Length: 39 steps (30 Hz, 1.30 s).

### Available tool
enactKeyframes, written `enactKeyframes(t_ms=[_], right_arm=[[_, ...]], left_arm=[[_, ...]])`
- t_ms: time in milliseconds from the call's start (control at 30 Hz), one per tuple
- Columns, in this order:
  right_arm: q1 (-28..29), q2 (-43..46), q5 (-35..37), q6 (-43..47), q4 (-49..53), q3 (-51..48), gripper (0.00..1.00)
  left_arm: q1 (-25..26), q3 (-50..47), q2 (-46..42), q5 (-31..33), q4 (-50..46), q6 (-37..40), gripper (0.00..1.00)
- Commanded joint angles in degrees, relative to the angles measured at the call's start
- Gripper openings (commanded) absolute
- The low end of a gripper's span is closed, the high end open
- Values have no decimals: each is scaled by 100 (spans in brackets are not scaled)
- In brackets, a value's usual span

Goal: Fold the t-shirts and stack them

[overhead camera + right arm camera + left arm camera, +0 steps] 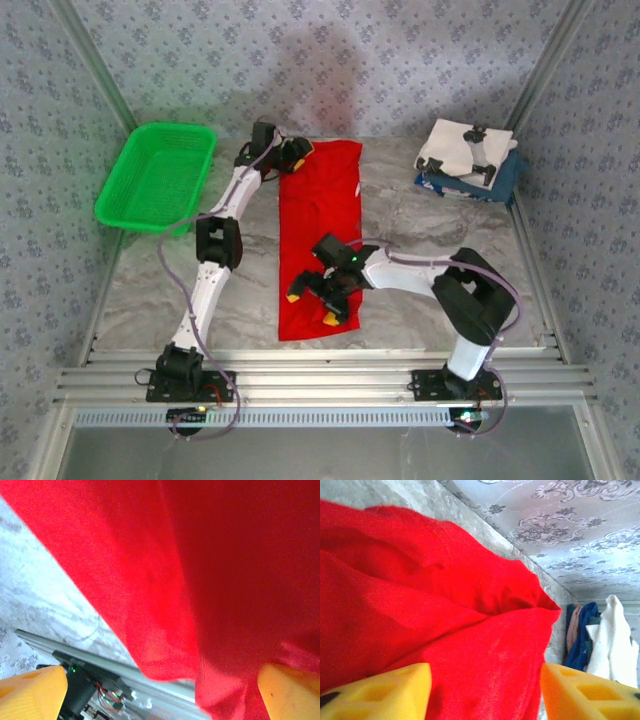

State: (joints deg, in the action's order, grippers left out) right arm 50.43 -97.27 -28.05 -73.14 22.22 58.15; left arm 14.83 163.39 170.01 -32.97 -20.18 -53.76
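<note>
The red t-shirt (pixel 318 235) lies as a long narrow strip down the middle of the table, its print hidden. My left gripper (pixel 296 152) is at the strip's far left corner. In the left wrist view its yellow fingers (pixel 385 692) stand apart over rumpled red cloth (pixel 445 610), pinching nothing. My right gripper (pixel 311 308) hovers over the strip's near end, open. Its fingers (pixel 30 692) straddle the red hem (pixel 170 630). A folded white tee (pixel 462 148) rests on a dark blue tee (pixel 507 176) at the back right.
A green plastic basket (pixel 155 175) sits at the back left of the marble table (pixel 420 225). Patterned walls close in the back and both sides. A metal rail (pixel 320 380) runs along the near edge, by the arm bases.
</note>
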Motion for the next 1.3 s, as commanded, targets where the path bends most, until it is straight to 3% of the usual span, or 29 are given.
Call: enactKeyframes(t_ms=[0,133,233,333,400,500,667,833,1033,1267], right_arm=[[-69,961,312,468,1320,96,100],[-450,2044,302,1051,2099,-45,100],[-873,2567,480,1879,3108,-83,100],[-1358,2866,430,2672,3353,-446,99],[-1654,2852,158,3172,2880,-834,94],[-1786,2731,-111,3420,1974,-1338,89],[-1833,2375,-560,3473,573,-1916,78],[-1805,1668,-833,3860,362,-1877,62],[-1703,1284,-803,4026,471,-1892,61],[-1559,1198,-817,3967,433,-1964,59]], left_arm=[[-103,28,-917,-276,-421,183,65],[-103,22,-2036,-444,-1505,805,68],[7,-32,-2885,-332,-3283,1717,68],[291,-1122,-3989,229,-4683,2622,68],[493,-3289,-5271,425,-4310,2617,67],[605,-6626,-7081,450,-3074,1931,66],[1091,-9709,-8966,668,-2362,1079,64],[1819,-11387,-9828,791,-1767,122,59],[2250,-12464,-10318,1046,-1425,-661,56],[2450,-13244,-10173,763,-624,-1184,51]])
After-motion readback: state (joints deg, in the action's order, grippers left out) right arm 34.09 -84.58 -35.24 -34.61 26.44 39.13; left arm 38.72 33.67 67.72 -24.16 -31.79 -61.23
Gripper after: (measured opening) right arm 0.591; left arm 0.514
